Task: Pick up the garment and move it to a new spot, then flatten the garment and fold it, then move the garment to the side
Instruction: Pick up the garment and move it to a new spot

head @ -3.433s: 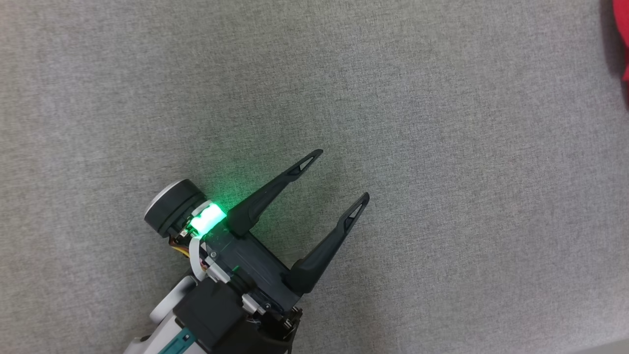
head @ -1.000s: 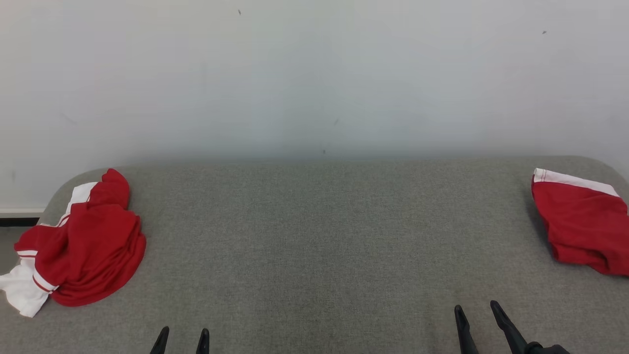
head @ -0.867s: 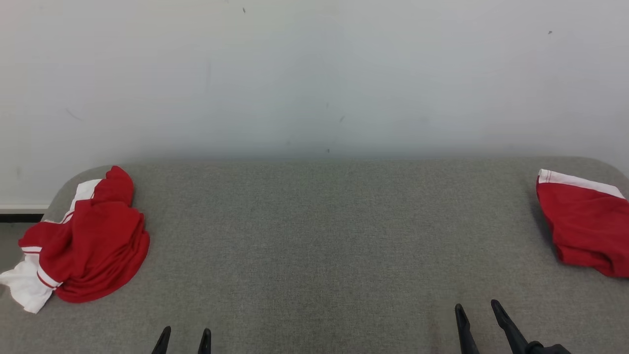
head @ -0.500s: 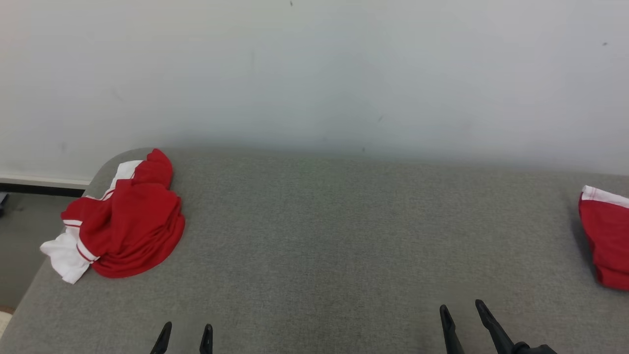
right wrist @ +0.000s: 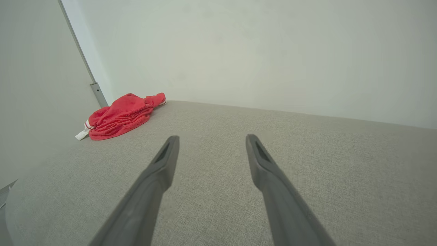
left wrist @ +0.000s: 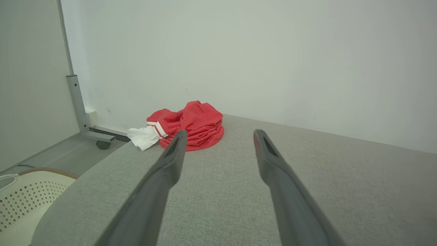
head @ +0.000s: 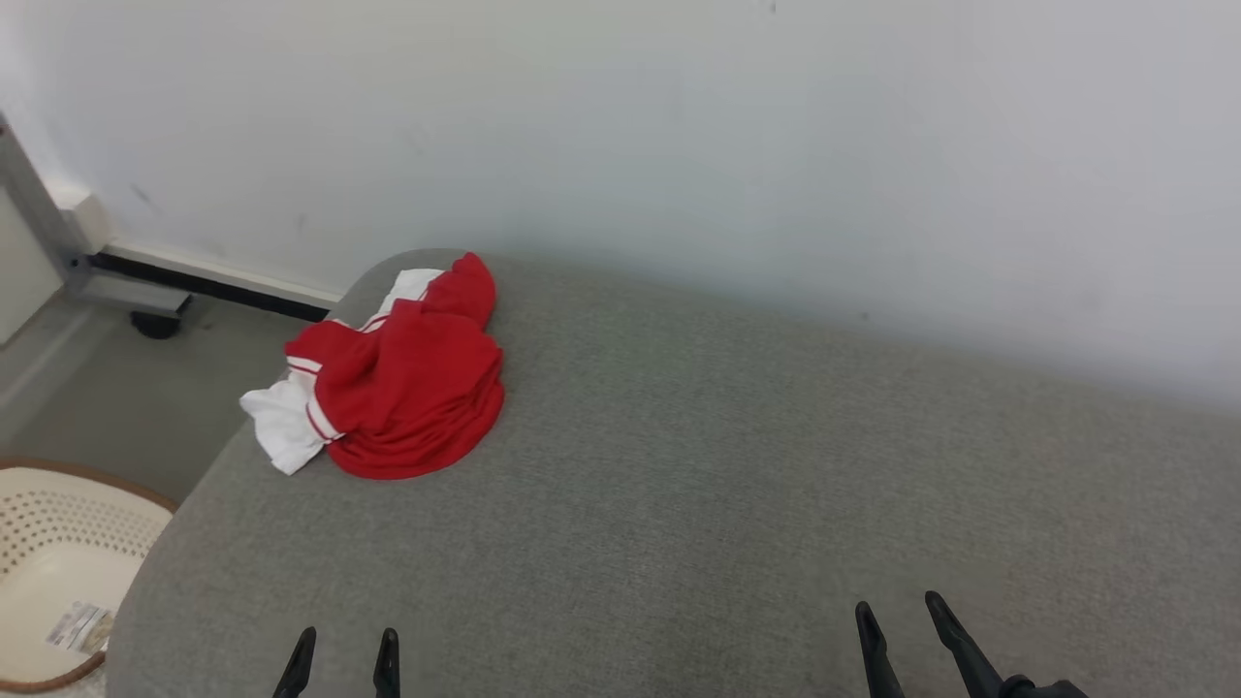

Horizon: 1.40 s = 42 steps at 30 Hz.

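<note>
Camera leftward; garment (head: 397, 378) beyond left claw (head: 349, 633)

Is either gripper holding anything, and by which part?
Nothing is held. The left gripper and right gripper are both open, empty, apart from the crumpled red garment.

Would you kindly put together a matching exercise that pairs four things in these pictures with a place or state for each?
Things: 1 garment; 2 basket; 3 left gripper; 4 wall.
Descriptions: A white, behind the table; B open, above the table's near edge; C crumpled, near the table's far left corner; D on the floor, left of the table.
Pairs: 1-C; 2-D; 3-B; 4-A.
</note>
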{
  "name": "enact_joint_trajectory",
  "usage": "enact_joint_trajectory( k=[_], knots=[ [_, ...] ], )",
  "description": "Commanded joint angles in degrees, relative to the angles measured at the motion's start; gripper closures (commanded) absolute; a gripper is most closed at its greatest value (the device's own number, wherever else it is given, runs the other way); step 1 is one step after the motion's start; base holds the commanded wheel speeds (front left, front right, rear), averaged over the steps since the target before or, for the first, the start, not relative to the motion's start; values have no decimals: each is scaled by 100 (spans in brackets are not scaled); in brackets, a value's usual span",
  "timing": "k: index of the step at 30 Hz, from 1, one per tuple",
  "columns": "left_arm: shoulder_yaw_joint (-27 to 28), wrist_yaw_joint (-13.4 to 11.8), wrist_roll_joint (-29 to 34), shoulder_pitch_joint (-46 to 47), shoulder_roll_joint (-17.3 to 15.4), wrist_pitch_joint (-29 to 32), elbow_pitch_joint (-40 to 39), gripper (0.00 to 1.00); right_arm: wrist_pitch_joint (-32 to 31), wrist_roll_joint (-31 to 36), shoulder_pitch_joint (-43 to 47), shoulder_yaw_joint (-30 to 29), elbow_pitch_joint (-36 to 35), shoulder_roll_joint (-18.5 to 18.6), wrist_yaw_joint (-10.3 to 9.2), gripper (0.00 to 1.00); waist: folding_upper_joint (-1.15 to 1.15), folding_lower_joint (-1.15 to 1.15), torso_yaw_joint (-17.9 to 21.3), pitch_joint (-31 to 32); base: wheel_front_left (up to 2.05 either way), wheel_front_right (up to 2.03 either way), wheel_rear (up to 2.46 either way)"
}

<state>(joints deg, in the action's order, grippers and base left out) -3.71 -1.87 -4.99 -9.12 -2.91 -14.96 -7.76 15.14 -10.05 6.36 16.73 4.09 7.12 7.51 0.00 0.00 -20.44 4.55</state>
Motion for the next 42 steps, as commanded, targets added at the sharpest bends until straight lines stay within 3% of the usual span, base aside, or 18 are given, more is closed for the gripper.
enact_joint_trajectory(
  k=[1, 17, 26, 33, 42],
  knots=[
    [21, -20, -27, -57, -1, -21, -27, 0, 9, -13, 34, -3, -20, -12, -4, 0, 0, 0, -442, 24, 0, 0, 0],
    [160, -177, -149, -65, 0, -21, -146, 0, 9, -107, -234, 174, 120, 78, -4, 0, 0, 0, -636, -81, 0, 0, 0],
    [141, 150, -300, 605, 0, -22, 514, 0, 9, 16, -136, 33, 20, 161, -4, 0, 0, 0, -486, -355, 0, 0, 0],
    [395, 178, -673, 1867, -3, -18, 1601, 0, 9, 92, -486, 4, -25, 453, -4, 0, 0, 0, -152, -1091, 0, 0, 0],
    [648, 508, -1330, 3868, -216, 511, 3357, 0, 9, 154, -970, -95, -118, 797, -4, 0, 0, 0, 157, -1914, 0, 0, 0]
  ],
)
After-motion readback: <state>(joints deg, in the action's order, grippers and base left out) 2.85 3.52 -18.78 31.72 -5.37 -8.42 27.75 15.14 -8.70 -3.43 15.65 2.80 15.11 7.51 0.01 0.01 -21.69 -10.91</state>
